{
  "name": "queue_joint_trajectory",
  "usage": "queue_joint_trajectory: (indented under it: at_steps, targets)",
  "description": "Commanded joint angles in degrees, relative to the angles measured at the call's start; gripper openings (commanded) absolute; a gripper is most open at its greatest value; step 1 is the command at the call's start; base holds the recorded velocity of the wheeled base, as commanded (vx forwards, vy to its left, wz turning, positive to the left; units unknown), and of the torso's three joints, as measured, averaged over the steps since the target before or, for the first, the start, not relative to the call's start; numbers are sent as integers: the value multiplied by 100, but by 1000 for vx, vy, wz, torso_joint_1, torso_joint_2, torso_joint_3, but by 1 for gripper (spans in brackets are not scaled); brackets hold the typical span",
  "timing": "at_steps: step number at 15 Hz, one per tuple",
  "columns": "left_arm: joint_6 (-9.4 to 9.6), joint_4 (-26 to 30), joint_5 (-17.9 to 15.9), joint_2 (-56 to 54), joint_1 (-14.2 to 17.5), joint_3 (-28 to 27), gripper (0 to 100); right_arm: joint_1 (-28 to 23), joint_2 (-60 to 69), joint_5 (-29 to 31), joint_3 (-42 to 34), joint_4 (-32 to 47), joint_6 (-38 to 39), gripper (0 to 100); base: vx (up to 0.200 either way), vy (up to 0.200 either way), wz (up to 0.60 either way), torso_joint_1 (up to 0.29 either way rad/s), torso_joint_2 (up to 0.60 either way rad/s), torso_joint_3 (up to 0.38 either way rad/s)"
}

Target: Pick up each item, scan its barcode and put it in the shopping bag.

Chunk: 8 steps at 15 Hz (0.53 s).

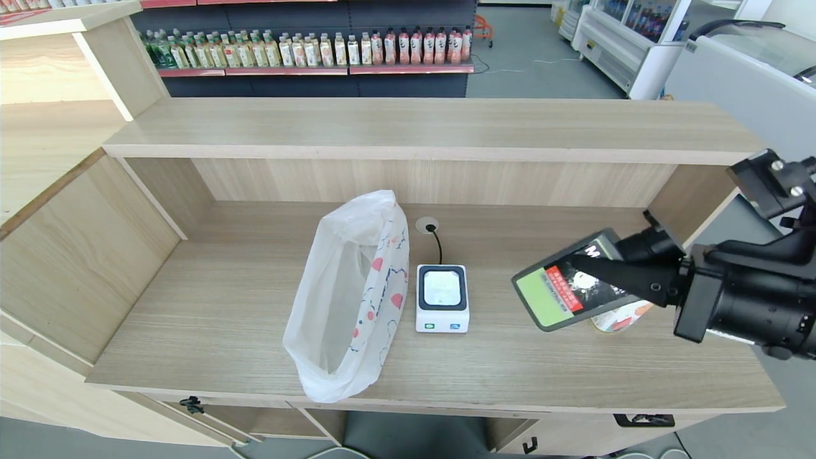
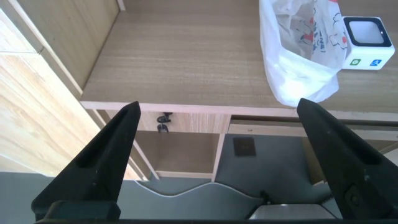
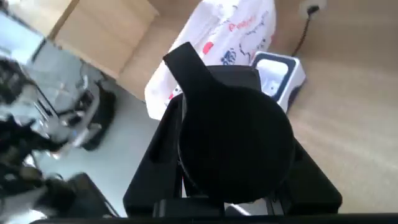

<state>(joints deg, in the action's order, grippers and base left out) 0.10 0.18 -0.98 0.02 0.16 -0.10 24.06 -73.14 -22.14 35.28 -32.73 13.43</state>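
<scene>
**Head view.** One bag [image 1: 347,299], white with red and blue prints, sits on the wooden surface [image 1: 210,331] with its mouth open. One scanner [image 1: 442,298] stands just beside it, on the robot's right. Its one cable [image 1: 436,245] runs to a grommet [image 1: 427,224] behind it. The right tool [image 1: 590,275] is clenched on one pack [image 1: 553,294], dark with a green and red label. The pack is held tilted above the surface, to the right of the scanner and apart from it. One more item [image 1: 621,317], pale with orange, shows partly under the pack; what it is cannot be told. A raised ledge [image 1: 433,127] backs the surface. Beyond it are a grey floor, one shelf row of bottles [image 1: 306,50] and freezers [image 1: 637,38] at the far right.

**Left wrist view.** The left tool [image 2: 214,162] is released, its two fingers [image 2: 93,168] spread wide with nothing between them. It is off the near edge of the surface, over the floor. The bag [image 2: 298,56] and the scanner [image 2: 368,34] stand side by side beyond, and one hook [image 2: 163,121] hangs under the edge.

**Right wrist view.** A dark bulk blocks the middle. Past it the bag [image 3: 217,43] and the scanner [image 3: 281,70] rest on the wood.
</scene>
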Motion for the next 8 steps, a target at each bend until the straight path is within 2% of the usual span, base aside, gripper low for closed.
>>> queue_joint_trajectory:
  at_steps: [1,3,8]
  targets:
    - [-1,-1,1,-2,2,1,100,-622,353,491,216,619,1706,0,0,0,0,0,0,0]
    - [-1,-1,1,-2,2,1,100,-666,336,491,207,636,2647,0,0,0,0,0,0,0]
    - [-1,-1,1,-2,2,1,100,-789,63,500,-144,654,2919,0,0,0,0,0,0,0]
